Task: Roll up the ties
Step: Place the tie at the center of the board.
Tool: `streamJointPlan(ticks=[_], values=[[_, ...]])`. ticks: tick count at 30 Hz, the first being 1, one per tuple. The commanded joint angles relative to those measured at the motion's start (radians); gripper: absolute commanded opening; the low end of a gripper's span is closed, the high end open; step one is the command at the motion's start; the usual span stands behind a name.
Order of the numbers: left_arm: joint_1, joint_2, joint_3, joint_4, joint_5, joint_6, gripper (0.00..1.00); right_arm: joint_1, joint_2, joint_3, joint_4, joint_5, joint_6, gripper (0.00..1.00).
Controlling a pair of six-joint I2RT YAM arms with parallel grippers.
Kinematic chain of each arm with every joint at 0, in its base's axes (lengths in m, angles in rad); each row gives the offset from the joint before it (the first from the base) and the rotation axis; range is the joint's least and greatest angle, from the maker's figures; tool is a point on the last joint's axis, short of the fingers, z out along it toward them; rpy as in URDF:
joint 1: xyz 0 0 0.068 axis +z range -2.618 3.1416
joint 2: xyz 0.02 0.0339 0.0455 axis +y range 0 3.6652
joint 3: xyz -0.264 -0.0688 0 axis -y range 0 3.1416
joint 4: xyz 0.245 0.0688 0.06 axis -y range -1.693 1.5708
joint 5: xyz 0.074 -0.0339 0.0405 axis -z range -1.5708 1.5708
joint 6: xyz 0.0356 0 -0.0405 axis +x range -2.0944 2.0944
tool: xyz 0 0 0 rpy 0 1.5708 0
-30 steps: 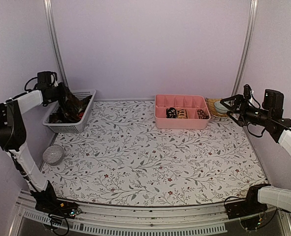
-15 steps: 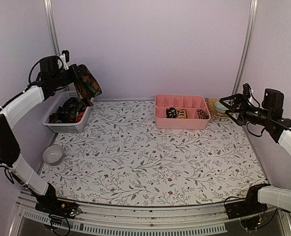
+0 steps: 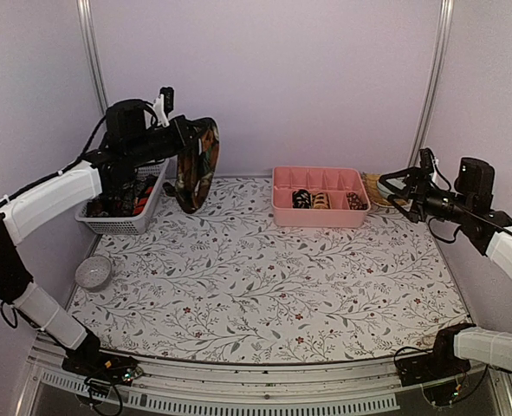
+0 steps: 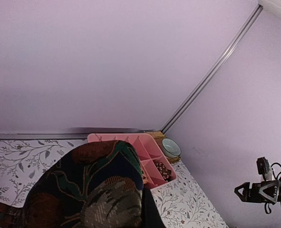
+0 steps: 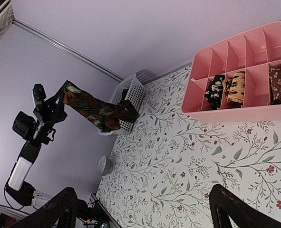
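Note:
My left gripper (image 3: pixel 189 137) is shut on a dark patterned tie (image 3: pixel 196 170), held high in the air just right of the white mesh basket (image 3: pixel 121 224). The tie hangs down as a broad folded lobe. It fills the lower left of the left wrist view (image 4: pixel 90 187) and hides my fingers there. More ties (image 3: pixel 139 196) lie in the basket. Three coiled ties (image 3: pixel 301 198) (image 3: pixel 321 200) (image 3: pixel 355 200) sit in the front compartments of the pink tray (image 3: pixel 319 218). My right gripper (image 3: pixel 394 185) is open and empty in the air right of the tray, its fingers (image 5: pixel 230 209) wide apart.
A small glassy dish (image 3: pixel 93 271) sits at the table's left edge. A pale bowl (image 4: pixel 171 147) on a woven mat stands in the back right corner beside the tray. Lilac walls close in the back and sides. The floral cloth (image 3: pixel 264 277) covers the table.
My left arm has lifted the dark tie out of the basket and swung it up and to the right. The right gripper has barely moved.

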Motion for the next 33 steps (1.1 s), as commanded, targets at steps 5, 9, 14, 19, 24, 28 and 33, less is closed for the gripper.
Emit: streamJointPlan(ticks=[5, 9, 14, 19, 24, 28, 33], values=[[-0.238, 0.092, 0.081, 0.090, -0.066, -0.049, 0.00, 0.040, 0.021, -0.028, 0.062, -0.011, 0.010, 0.96], [-0.333, 0.125, 0.111, 0.118, -0.109, -0.056, 0.00, 0.045, 0.013, -0.037, 0.067, -0.011, 0.007, 0.96], [-0.370, 0.097, 0.041, 0.134, -0.236, -0.049, 0.00, 0.049, 0.016, -0.040, 0.065, -0.013, -0.001, 0.96], [-0.340, 0.060, -0.113, 0.076, -0.438, 0.005, 0.00, 0.068, 0.031, -0.047, 0.064, -0.007, -0.014, 0.96], [-0.265, 0.070, -0.264, 0.016, -0.537, -0.020, 0.01, 0.103, 0.060, -0.047, 0.069, 0.011, -0.025, 0.96], [-0.243, 0.052, -0.340, 0.013, -0.635, -0.014, 0.18, 0.143, 0.084, -0.036, 0.056, 0.036, -0.043, 0.96], [-0.245, 0.037, -0.323, -0.028, -0.653, 0.014, 0.63, 0.215, 0.136, -0.015, 0.016, 0.112, -0.105, 0.96]])
